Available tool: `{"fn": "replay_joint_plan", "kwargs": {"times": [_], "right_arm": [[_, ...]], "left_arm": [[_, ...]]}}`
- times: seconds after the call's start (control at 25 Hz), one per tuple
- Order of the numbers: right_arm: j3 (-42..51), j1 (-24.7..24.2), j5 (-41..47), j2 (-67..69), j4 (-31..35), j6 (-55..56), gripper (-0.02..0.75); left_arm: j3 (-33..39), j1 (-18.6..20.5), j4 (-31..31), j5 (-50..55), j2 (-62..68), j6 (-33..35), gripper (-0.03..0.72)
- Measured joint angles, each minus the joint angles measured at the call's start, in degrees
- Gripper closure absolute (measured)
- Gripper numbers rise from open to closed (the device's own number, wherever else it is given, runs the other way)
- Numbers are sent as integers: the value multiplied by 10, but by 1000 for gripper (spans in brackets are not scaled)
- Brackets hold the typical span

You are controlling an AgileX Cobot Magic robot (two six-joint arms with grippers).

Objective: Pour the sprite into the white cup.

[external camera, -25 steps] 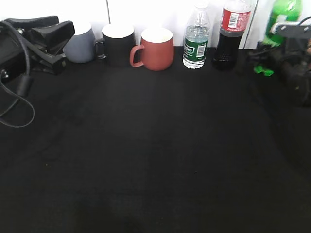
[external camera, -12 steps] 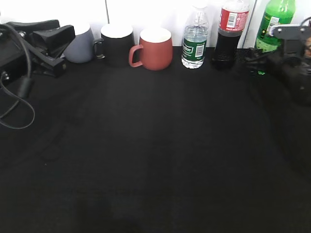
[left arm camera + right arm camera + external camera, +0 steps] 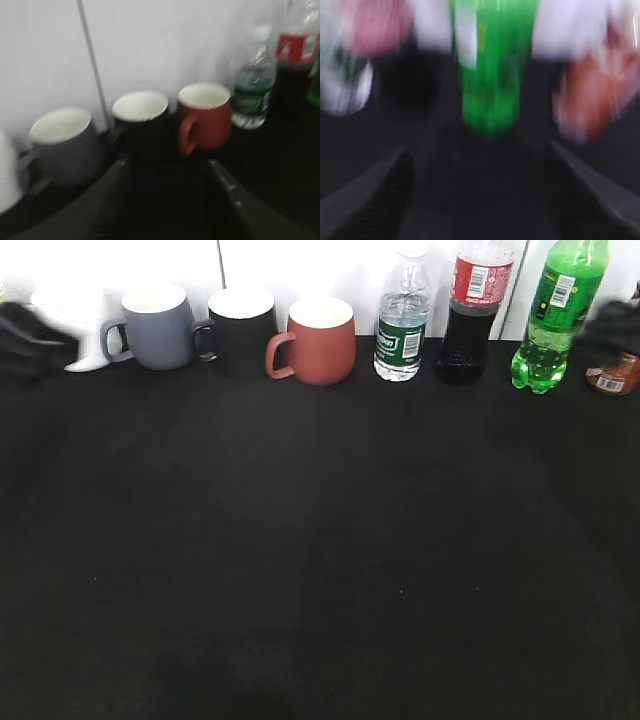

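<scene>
The sprite point(image 3: 553, 320), a tall green bottle, stands at the back right against the wall. It fills the middle of the blurred right wrist view point(image 3: 492, 75). My right gripper point(image 3: 480, 165) is open and empty, facing the bottle from a short way off. The white cup point(image 3: 80, 340) stands at the back far left, partly behind the blurred dark left arm point(image 3: 25, 340). Only its edge shows in the left wrist view point(image 3: 7, 175). My left gripper point(image 3: 167, 172) is open and empty, pointing at the black mug point(image 3: 142, 125).
Along the back wall stand a grey mug point(image 3: 155, 328), the black mug point(image 3: 240, 330), a brick-red mug point(image 3: 318, 340), a small water bottle point(image 3: 400, 325) and a cola bottle point(image 3: 475, 310). A brown bottle point(image 3: 612, 375) sits right of the sprite. A black cloth point(image 3: 320, 540) covers the table.
Both arms have pulled back toward the sides. The left arm moved left, uncovering the grey mug and white cup. The right arm moved right, uncovering the sprite's base and the brown bottle.
</scene>
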Motion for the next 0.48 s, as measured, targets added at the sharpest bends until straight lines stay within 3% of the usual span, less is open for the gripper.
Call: {"fn": "replay_joint_plan", "kwargs": {"times": [0.12, 0.2, 0.32, 0.48], "right_arm": [[0, 0, 216, -106, 20, 1, 142], [0, 0, 314, -183, 20, 1, 144], [0, 0, 431, -318, 13, 1, 144], [5, 0, 545, -514, -57, 59, 144]], "left_arm": [[-56, 0, -24, 274, -31, 0, 284], [-57, 0, -24, 395, -70, 0, 262], [-57, 0, -22, 476, -158, 0, 113], [-39, -1, -25, 519, -323, 0, 117]]}}
